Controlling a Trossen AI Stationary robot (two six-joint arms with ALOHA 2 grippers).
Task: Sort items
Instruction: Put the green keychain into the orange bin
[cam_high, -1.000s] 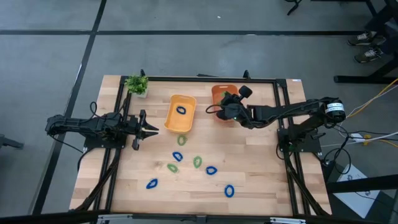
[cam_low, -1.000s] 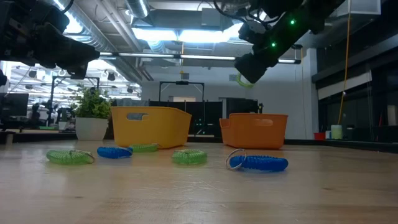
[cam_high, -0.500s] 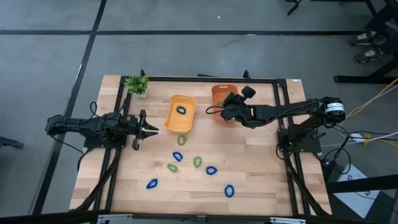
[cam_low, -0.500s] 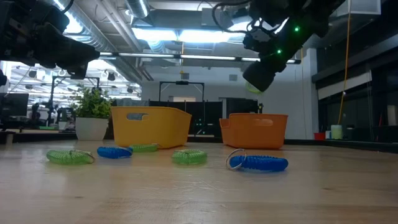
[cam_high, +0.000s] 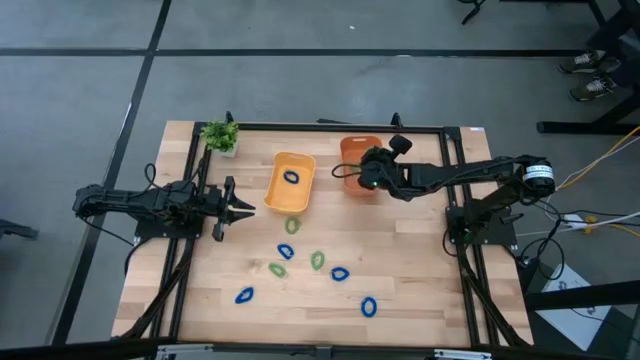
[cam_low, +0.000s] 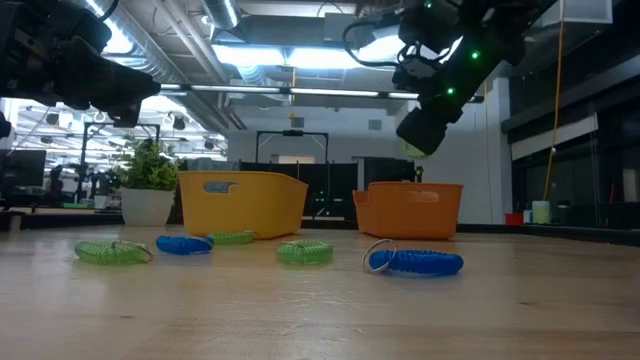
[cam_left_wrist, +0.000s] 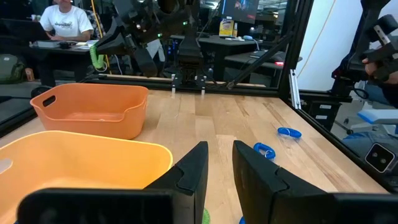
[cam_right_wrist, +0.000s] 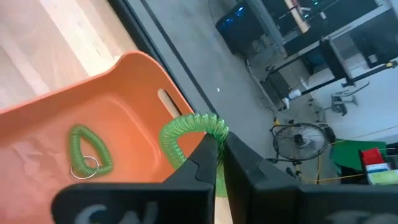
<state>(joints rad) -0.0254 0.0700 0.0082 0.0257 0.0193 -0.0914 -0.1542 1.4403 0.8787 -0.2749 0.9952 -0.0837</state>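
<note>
Green ring (cam_right_wrist: 194, 127) | clamped in right end effector (cam_right_wrist: 219, 147) | above orange bin (cam_right_wrist: 134, 81)

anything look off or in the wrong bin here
Nothing stands out. The yellow bin holds a blue ring, the orange bin a green ring, and the right gripper holds another green ring above it.

We are in a robotics lab: a framed wooden workbench (cam_high: 400, 260) on grey concrete floor, exposed ceiling ducts (cam_low: 180, 40) overhead, monitors and desks off to the right, a seated person (cam_left_wrist: 62, 22) working there.
</note>
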